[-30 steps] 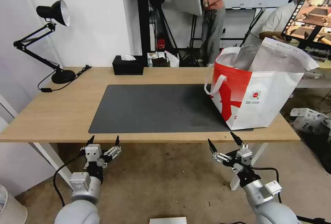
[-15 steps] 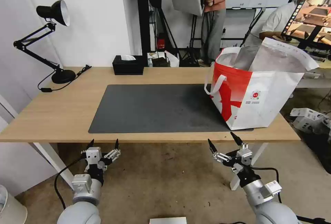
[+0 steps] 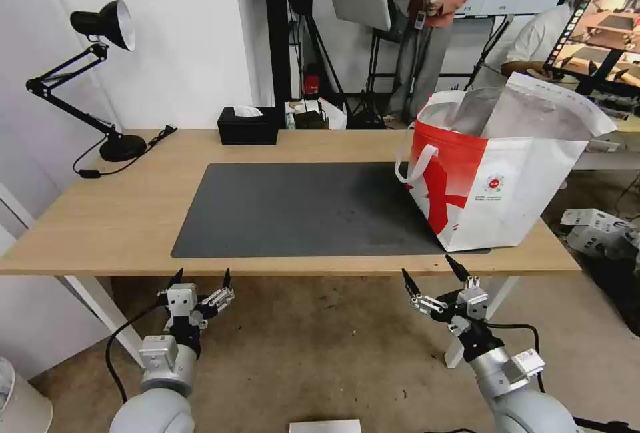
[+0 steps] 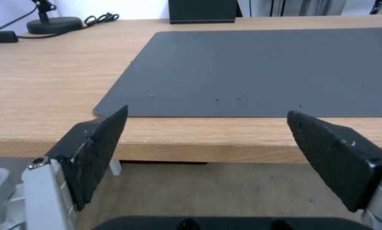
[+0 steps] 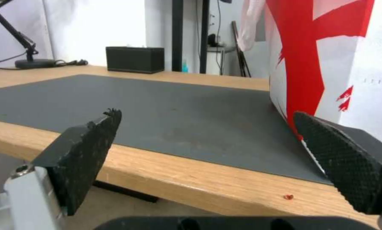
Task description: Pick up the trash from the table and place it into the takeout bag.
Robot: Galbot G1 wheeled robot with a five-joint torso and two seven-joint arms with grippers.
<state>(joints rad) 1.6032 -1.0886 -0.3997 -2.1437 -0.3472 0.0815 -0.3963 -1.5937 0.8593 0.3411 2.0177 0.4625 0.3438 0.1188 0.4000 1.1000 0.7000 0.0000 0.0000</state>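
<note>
Both grippers, left [image 3: 200, 278] and right [image 3: 430, 271], hang below the light-wood surface's [image 3: 133, 206] near edge, jaws open, empty. Red-and-white takeout bag [image 3: 493, 186] stands at the right end; task looks finished.

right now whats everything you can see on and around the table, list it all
table: 1, light wood, white legs, centre
mat: 1, dark grey, mid-table
takeout bag: 1, red and white, upright on the mat's right end
tissue box: 1, black, far edge
desk lamp: 1, black, far left corner
red crumb: 1, near edge by the bag
left gripper: jaws open, below near edge
right gripper: jaws open, below near edge
</note>
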